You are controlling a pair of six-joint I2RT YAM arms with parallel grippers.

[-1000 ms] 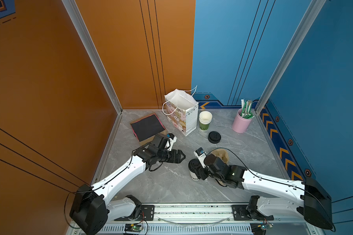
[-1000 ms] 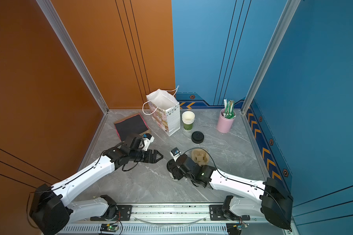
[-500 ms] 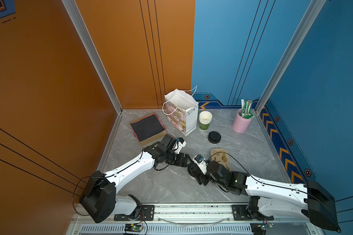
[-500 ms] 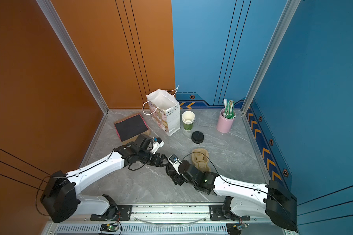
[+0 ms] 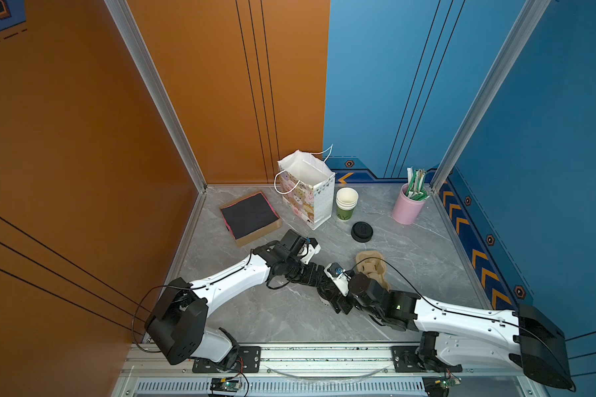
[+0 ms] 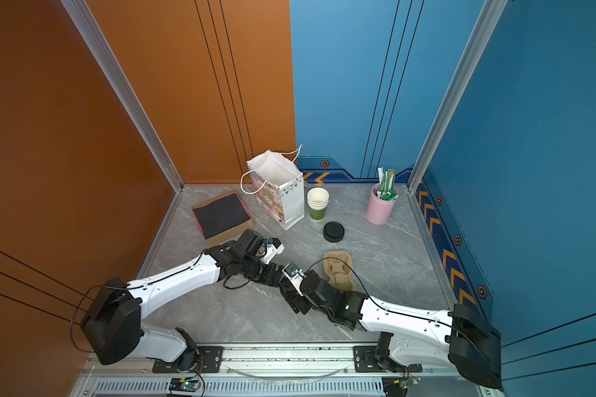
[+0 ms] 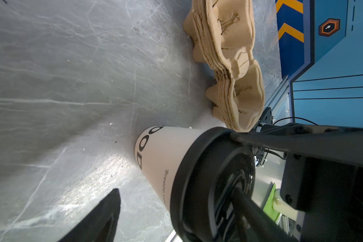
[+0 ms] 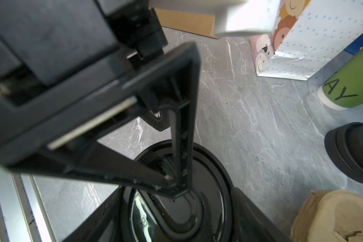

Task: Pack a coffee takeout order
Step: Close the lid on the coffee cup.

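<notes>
Left hand is spread wide over the lidded cup, with nothing clamped: one finger is laid tip-down on the recessed top of the black lid, while the other finger is kept clear of the cup wall, bare surface being seen between them. A second ago this hand was held well apart from the cup; it has since been swung across to meet the right hand there. The right hand's fingers are set either side of the lid rim, and one is seen touching it in the left wrist view, but whether the cup is still squeezed or has just been let go cannot be told. The cup is stood upright on the surface, near the middle front, near the stack of pulp carriers.

The change is judged to mean that the lid is being pressed home or the cup handed over, so the cup is nearly ready to be packed. Further out, the patterned bag is left open and upright at the back, with the lidless cup stack just beside it and spare lids near. The black napkin is lain on its box beside the bag, and the straws are stood in the pink holder, well apart. Neither is judged to have been packed yet.
</notes>
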